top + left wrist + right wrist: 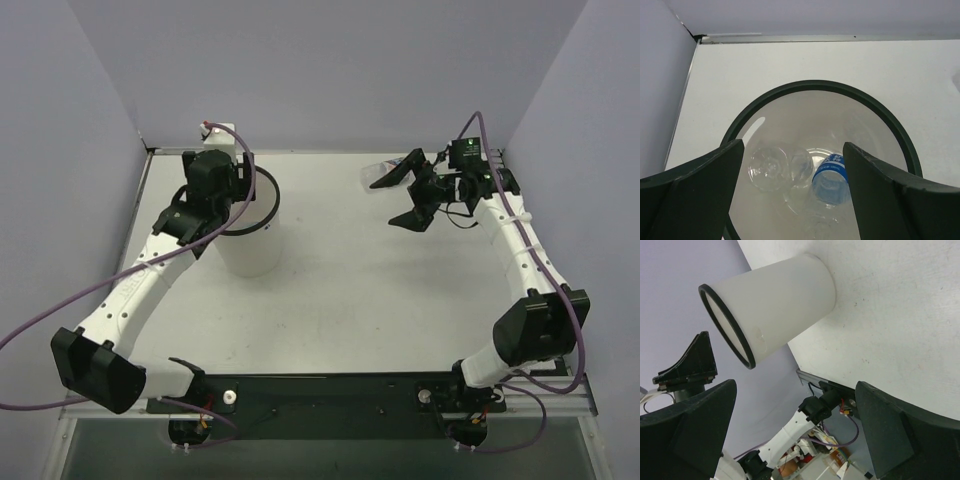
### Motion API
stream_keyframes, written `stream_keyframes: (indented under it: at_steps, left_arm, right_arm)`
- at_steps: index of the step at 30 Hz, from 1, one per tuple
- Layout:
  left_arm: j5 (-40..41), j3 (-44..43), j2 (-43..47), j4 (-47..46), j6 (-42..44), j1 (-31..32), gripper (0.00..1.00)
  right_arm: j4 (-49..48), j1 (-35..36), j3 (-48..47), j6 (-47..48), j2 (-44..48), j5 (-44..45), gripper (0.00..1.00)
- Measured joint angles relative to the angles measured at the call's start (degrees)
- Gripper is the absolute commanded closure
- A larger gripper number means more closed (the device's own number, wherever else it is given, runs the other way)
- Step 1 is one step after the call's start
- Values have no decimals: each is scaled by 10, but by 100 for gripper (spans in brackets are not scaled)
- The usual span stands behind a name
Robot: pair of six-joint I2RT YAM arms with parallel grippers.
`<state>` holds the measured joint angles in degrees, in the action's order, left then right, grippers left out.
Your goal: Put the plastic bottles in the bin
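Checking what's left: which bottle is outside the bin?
The clear bottle on the table by the right gripper; the blue-labelled bottle and the unlabelled bottle are inside the bin.

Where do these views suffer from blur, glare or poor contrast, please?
Left wrist view: left fingers dark and soft, bin rim sharp, a pale glare arc on its inner wall, the unlabelled bottle nearly lost against it. Right wrist view: right fingers soft, bin crisp. Top view: even light, the clear bottle faint on the white table.
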<state>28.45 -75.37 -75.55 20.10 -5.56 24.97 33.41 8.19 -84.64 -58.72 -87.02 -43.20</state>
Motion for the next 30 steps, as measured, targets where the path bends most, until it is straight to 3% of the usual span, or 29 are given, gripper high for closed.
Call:
stream_keyframes:
  at_steps: [3, 7, 8, 10, 20, 26, 30]
  left_arm:
    - [-4, -7, 6, 27, -30, -5, 9]
    - [-23, -21, 24, 53, -75, -8, 18]
    - [-32, -21, 33, 57, -87, -8, 17]
    - [-57, -20, 55, 63, -111, -8, 7]
    - [-171, -1, 133, 62, -151, -7, 5]
    - [-202, -3, 135, 77, -163, -5, 5]
    - [-204, -3, 135, 89, -167, -3, 4]
  right_arm:
    - [9, 0, -18, 19, -19, 26, 0]
    - [15, 0, -58, 45, -58, 82, 0]
    - [15, 0, -69, 50, -71, 99, 0]
    - [17, 0, -95, 56, -100, 134, 0]
    - [19, 6, -248, 47, -276, 316, 0]
    - [6, 13, -385, -7, -416, 366, 1]
    - [5, 19, -427, -55, -480, 389, 1]
